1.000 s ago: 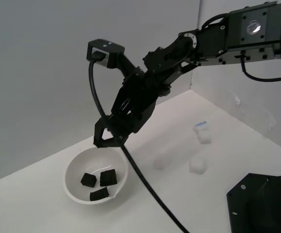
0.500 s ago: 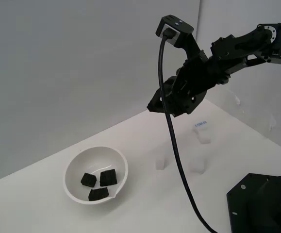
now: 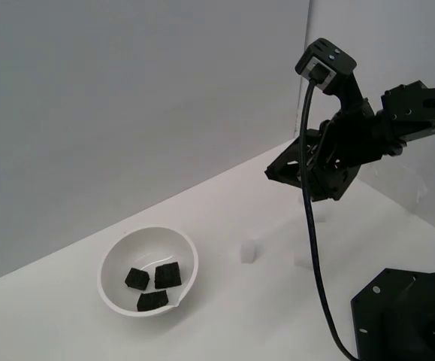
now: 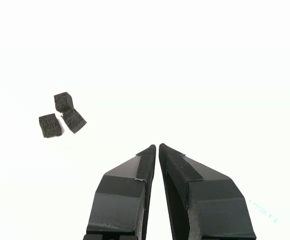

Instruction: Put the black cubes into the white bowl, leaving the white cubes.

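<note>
the three black cubes (image 3: 154, 285) lie inside the white bowl (image 3: 113, 258), so sorting looks finished; the gripper (image 4: 158, 147) is clenched on nothing, raised well apart.

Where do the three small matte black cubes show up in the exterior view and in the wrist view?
Exterior view: the three small matte black cubes lie clustered inside the round glossy white bowl, toward the exterior view's left, far from the gripper.
Wrist view: the same cubes appear as a tight dark cluster on washed-out white; the bowl's outline cannot be made out.
Shared landmark: the cube cluster itself; the jaws appear together and empty.
</note>
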Available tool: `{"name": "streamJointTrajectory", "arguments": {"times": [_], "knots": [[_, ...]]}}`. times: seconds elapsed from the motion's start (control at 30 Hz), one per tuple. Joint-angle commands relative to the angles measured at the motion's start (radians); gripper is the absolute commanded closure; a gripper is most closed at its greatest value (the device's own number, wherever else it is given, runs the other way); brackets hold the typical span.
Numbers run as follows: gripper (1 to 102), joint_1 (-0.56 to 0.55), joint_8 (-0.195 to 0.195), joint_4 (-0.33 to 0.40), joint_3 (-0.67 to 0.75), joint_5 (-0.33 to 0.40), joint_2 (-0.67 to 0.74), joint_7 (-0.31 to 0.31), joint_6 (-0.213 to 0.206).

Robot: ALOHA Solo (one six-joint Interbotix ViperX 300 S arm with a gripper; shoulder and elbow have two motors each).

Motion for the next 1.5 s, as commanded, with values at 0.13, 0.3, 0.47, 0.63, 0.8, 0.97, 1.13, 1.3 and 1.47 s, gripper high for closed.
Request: {"name": "streamJointTrajectory", "arguments": {"times": [0.13,0.3,0.47,0.63,0.8,0.97,1.13,1.3,1.47], "knots": [[100,0.021,0.005,0.066,0.132,0.067,0.133,0.003,-0.02],[100,0.023,0.003,0.126,0.264,0.124,0.259,-0.021,-0.018],[100,0.023,0.003,0.144,0.325,0.144,0.324,-0.026,-0.025],[100,0.023,0.002,0.15,0.423,0.155,0.422,-0.018,-0.025],[100,0.025,-0.002,0.166,0.552,0.167,0.546,-0.003,-0.025],[100,0.023,-0.005,0.175,0.635,0.175,0.63,0.006,-0.023],[100,0.021,-0.005,0.178,0.678,0.178,0.673,0.011,-0.023],[100,0.023,-0.009,0.184,0.741,0.183,0.735,0.014,-0.023],[100,0.023,-0.017,0.187,0.779,0.186,0.776,0.014,-0.017]]}}
